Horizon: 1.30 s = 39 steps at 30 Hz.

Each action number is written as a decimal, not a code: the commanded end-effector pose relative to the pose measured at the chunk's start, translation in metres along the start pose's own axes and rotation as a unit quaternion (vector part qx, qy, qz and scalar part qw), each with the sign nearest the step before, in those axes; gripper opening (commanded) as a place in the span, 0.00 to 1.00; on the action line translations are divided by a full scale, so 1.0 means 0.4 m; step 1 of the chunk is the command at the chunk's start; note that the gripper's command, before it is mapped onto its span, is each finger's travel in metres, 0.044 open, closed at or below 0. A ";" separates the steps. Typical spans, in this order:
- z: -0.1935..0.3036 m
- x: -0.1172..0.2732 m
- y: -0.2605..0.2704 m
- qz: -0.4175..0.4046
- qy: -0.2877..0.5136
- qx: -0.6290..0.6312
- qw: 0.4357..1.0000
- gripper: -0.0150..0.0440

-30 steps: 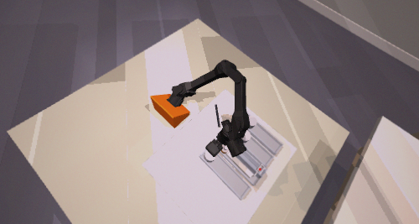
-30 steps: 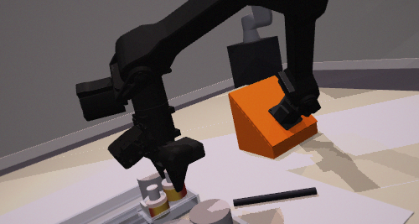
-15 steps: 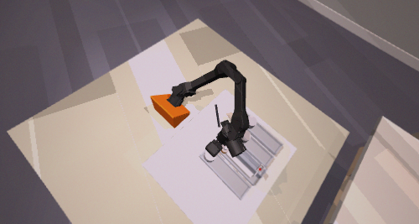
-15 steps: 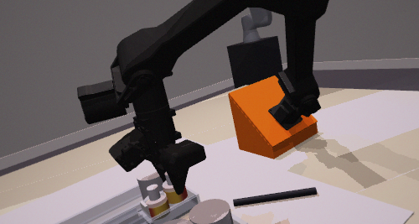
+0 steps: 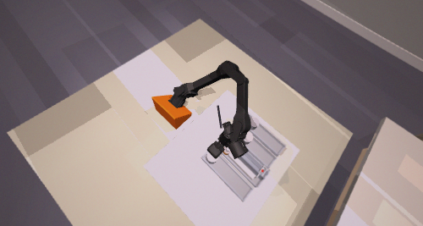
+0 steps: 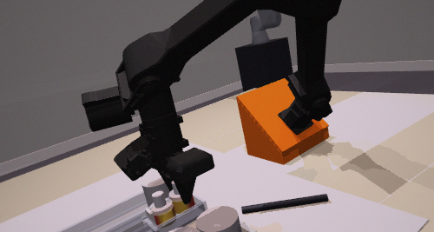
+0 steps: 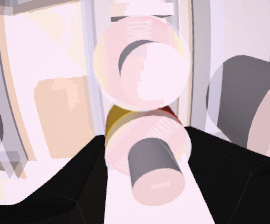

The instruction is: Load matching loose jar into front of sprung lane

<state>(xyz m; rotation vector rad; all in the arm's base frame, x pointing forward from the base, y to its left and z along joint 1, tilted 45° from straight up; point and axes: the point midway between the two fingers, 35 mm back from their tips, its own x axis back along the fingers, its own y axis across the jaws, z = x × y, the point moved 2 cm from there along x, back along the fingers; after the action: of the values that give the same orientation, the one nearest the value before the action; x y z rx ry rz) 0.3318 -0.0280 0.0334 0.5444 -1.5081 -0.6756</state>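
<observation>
My gripper (image 6: 178, 195) (image 7: 144, 139) is shut on a jar with a pale cap, a knob and a yellow and red band (image 6: 181, 205) (image 7: 148, 145). The jar looks upright, low in the front end of the sprung lane (image 6: 199, 209) (image 7: 101, 30). Its base is hidden, so I cannot tell whether it touches the lane floor. The matching lane jar (image 6: 164, 215) (image 7: 142, 62) stands directly behind it in the row; the two look very close or touching. A pale crosspiece (image 7: 141, 8), perhaps the pusher, shows behind the rear jar. In the top view the arm covers the fingers.
A pale jar (image 5: 211, 157) (image 6: 152, 190) stands at one neighbouring lane and a wide pale jar (image 5: 249, 137) (image 6: 217, 219) at the other. A black rod (image 5: 219, 116) (image 6: 284, 203) lies near the lanes. An orange sloped block (image 5: 173, 112) (image 6: 265, 117) sits under the arm's base.
</observation>
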 end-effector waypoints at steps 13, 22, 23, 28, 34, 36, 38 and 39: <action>-0.002 -0.015 0.003 -0.003 -0.003 0.003 1.000 0.25; 0.002 -0.015 0.003 -0.003 -0.003 0.003 1.000 0.25; 0.003 -0.015 0.003 -0.003 -0.003 0.003 1.000 0.25; 0.005 -0.015 0.003 -0.003 -0.003 0.003 1.000 0.25; 0.007 -0.015 0.003 -0.003 -0.003 0.003 1.000 0.25; 0.008 -0.015 0.003 -0.003 -0.003 0.003 1.000 0.25; 0.009 -0.015 0.003 -0.003 -0.003 0.003 1.000 0.25; 0.009 -0.015 0.003 -0.003 -0.003 0.003 1.000 0.25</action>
<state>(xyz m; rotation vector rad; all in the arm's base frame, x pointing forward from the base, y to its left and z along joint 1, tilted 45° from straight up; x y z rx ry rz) 0.3277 -0.0236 0.0298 0.5449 -1.5073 -0.6778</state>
